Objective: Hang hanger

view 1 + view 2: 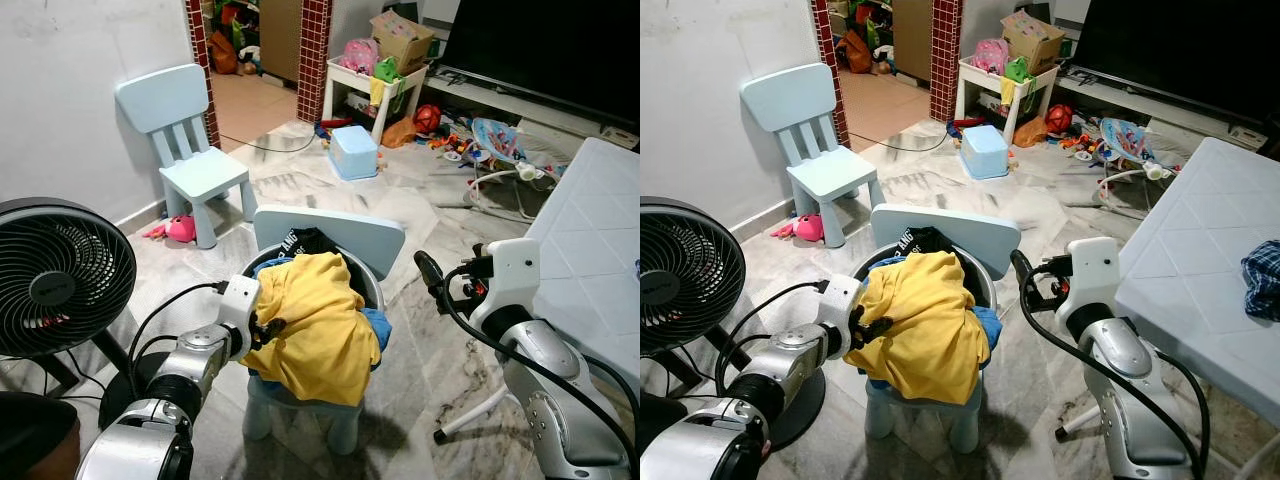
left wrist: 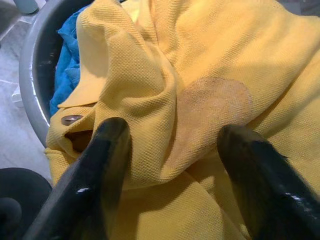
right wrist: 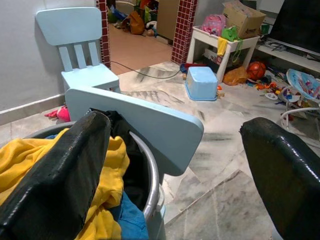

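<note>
A yellow shirt (image 1: 315, 320) is heaped over blue and black clothes in a grey basin (image 1: 372, 288), which rests on a small light-blue chair (image 1: 330, 232). My left gripper (image 1: 268, 328) is at the shirt's left side. In the left wrist view it (image 2: 172, 135) is open, its fingers (image 2: 107, 145) pressed against a fold of the yellow cloth near a button (image 2: 71, 119). My right gripper (image 1: 445, 280) hovers open to the right of the basin, level with its rim (image 3: 150, 175), with nothing between its fingers (image 3: 65, 170). I see no hanger.
A black fan (image 1: 60, 275) stands close on the left. A second light-blue chair (image 1: 185, 140) stands by the wall. A white table (image 1: 600, 240) on the right bears a checked cloth (image 1: 1262, 275). A blue box (image 1: 353, 152) and toys litter the far floor.
</note>
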`<state>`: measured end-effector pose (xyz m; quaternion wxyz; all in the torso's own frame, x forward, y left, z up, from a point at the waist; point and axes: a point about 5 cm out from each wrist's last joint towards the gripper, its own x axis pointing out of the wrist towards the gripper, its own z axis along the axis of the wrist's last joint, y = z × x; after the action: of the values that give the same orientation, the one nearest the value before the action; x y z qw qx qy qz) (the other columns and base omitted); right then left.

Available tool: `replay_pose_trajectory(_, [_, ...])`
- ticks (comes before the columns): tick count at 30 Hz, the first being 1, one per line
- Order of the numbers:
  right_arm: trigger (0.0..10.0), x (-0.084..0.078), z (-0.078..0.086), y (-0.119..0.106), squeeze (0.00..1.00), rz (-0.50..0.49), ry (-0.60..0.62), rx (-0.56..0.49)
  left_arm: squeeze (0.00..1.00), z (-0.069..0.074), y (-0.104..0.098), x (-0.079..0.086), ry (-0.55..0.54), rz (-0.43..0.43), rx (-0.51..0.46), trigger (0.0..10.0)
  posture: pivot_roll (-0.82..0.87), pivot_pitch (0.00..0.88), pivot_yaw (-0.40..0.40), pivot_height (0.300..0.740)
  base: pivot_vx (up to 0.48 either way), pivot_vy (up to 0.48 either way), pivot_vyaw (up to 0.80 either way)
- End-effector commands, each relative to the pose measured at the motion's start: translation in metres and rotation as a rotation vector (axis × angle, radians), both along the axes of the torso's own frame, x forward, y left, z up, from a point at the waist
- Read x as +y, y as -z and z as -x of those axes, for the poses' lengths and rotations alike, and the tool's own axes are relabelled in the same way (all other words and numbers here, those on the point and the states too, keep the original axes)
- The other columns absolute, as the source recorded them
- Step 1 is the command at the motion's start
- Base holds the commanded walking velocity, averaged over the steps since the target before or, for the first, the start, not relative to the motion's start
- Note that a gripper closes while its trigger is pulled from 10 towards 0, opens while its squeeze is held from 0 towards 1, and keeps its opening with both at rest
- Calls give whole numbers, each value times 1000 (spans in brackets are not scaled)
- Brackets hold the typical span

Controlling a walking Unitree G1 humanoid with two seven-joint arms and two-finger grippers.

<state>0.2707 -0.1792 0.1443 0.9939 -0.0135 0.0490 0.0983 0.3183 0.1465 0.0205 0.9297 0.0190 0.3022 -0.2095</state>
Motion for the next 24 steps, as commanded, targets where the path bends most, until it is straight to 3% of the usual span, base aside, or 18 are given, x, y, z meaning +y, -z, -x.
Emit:
replay_pose_trajectory(1, [10000,-1,-1,-4,0,4,-4,-10,0,-5,-5,-2,-4,3,-17,0,-261,0,-82,740,0,0,0])
replay_pose_trajectory(3, [10000,0,-1,-3,0,3,-6,-9,0,-5,-5,-1,-9,2,-19,0,-258,0,-82,740,0,0,0])
replay_pose_trajectory(4, [10000,1,-1,-3,0,2,-8,-7,0,-10,-11,0,-35,1,-64,3608,-254,0,-78,740,0,0,0])
replay_pose_trajectory(5, [10000,2,-1,-2,0,-1,-8,-8,0,-14,-18,1,-62,4,-113,10000,-246,0,-76,740,0,0,0])
replay_pose_trajectory(6, [10000,2,-1,-2,0,-1,-8,-8,0,-14,-18,1,-62,4,-113,10000,-246,0,-76,740,0,0,0])
replay_pose_trajectory(9, [10000,3,-2,-2,0,-13,-1,-16,0,-21,-35,2,-120,64,-250,10000,-218,0,-75,740,0,0,0])
replay_pose_trajectory(11, [10000,5,-6,-2,0,-32,4,-27,0,-13,-46,5,-162,78,-380,10000,-171,0,-81,740,0,0,0])
replay_pose_trajectory(12, [10000,5,-6,-2,0,-32,4,-27,0,-13,-46,5,-162,78,-380,10000,-171,0,-81,740,0,0,0])
replay_pose_trajectory(14, [10000,9,-9,-1,0,-50,0,-34,0,0,-58,11,-204,65,-495,10000,-147,0,-82,740,0,0,0])
replay_pose_trajectory(18, [10000,11,-11,0,0,-55,-4,-37,0,9,-63,15,-233,68,-543,10000,-138,0,-82,740,0,0,0])
replay_pose_trajectory(19, [10000,14,-14,0,0,-63,-8,-40,1000,23,-69,20,-256,93,-596,10000,-103,0,-80,740,0,0,0])
replay_pose_trajectory(21, [10000,18,-19,1,0,-71,-13,-45,1000,43,-76,29,-324,71,-651,10000,-95,0,-77,740,0,0,0])
replay_pose_trajectory(24, [10000,19,-20,1,0,-74,-14,-47,1000,47,-77,32,-348,58,-645,10000,-95,0,-76,740,0,0,0])
